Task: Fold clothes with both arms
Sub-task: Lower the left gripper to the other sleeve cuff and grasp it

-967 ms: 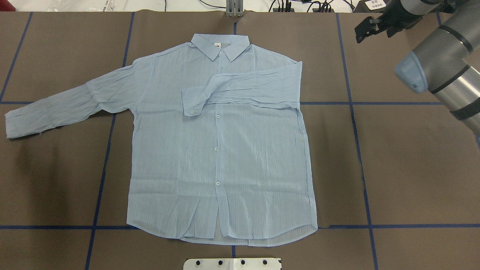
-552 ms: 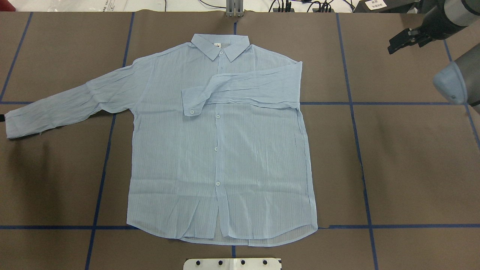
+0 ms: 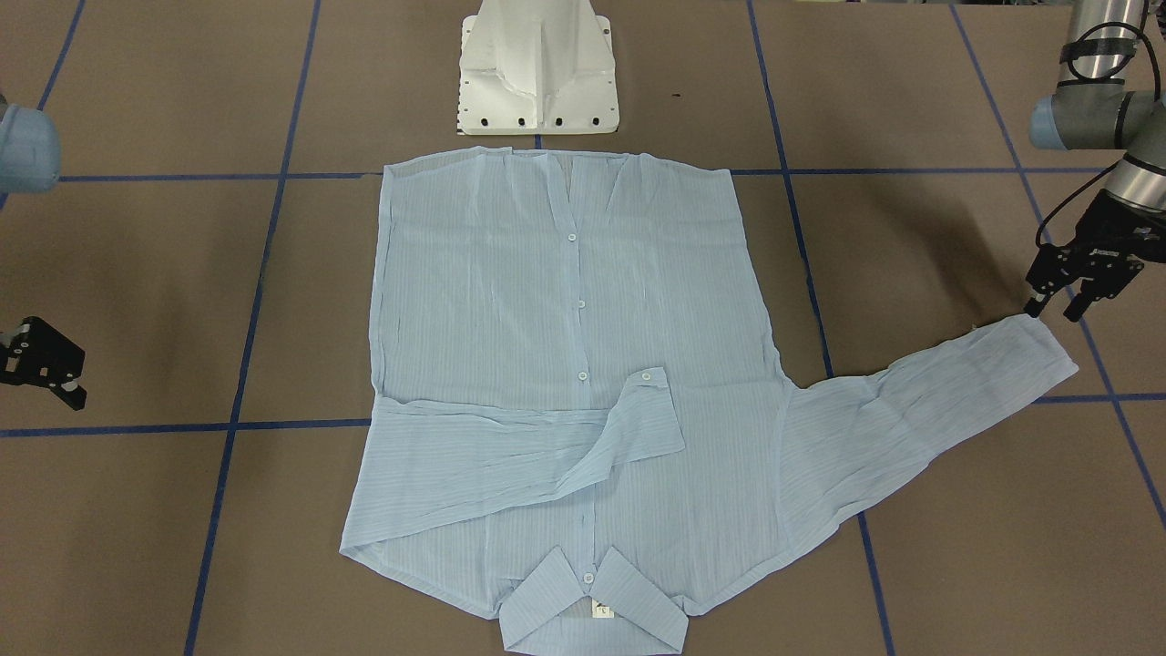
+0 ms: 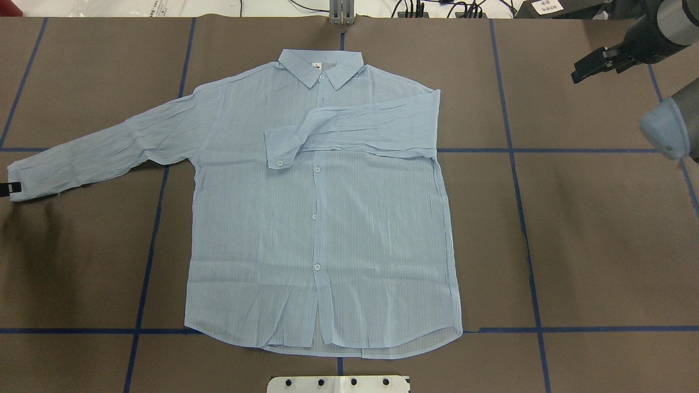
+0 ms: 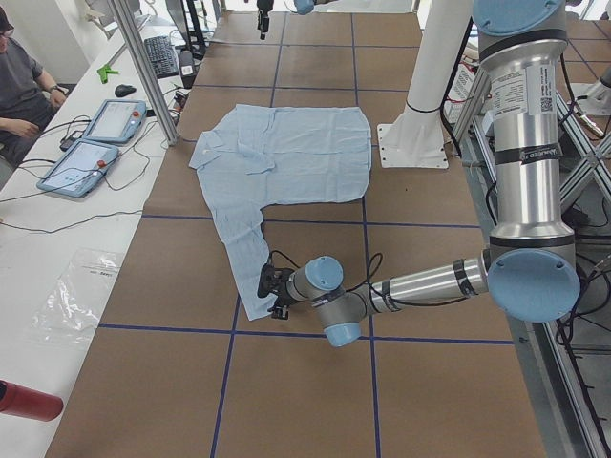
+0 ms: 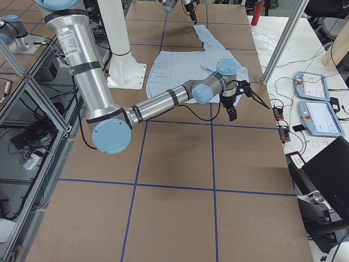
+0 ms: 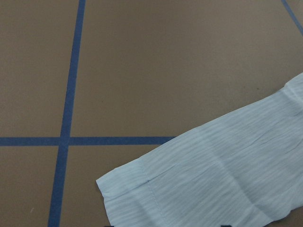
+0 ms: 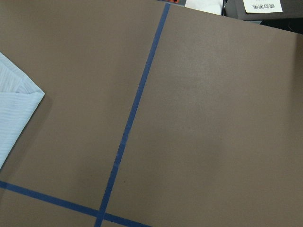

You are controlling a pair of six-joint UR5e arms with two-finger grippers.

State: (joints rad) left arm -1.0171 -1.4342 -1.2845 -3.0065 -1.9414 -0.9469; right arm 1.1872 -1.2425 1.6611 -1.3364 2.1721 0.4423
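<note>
Since one sleeve is already tucked in, I'd say this is the second-sleeve step. The pale blue striped shirt point(image 4: 322, 218) lies flat and buttoned, front up, in the middle of the brown table point(image 4: 600, 245), with its collar point(image 4: 322, 65) at the far edge from the robot. The folded sleeve point(image 4: 360, 128) on the robot's right side lies across the chest, its cuff near the button line. The outstretched sleeve point(image 4: 104, 150) runs out toward the robot's left, well past the body of the shirt.

The left gripper point(image 3: 1055, 305) hangs right at the cuff point(image 3: 1038, 351) of that sleeve, fingers a little apart and holding nothing. From the front view the tips look just at the cuff's edge, but I can't tell if they're touching cloth. The left wrist view shows the cuff end right below it. The right gripper point(image 4: 590, 64) is off to the far right side over bare table, fingers spread, nothing in them, well clear of the shirt.

Next move, as I read it: drop onto the cuff, pinch it, then carry it across the chest over the other sleeve. The fabric looks thin, so I'd guess it needs a low grab to catch only the cuff.
</note>
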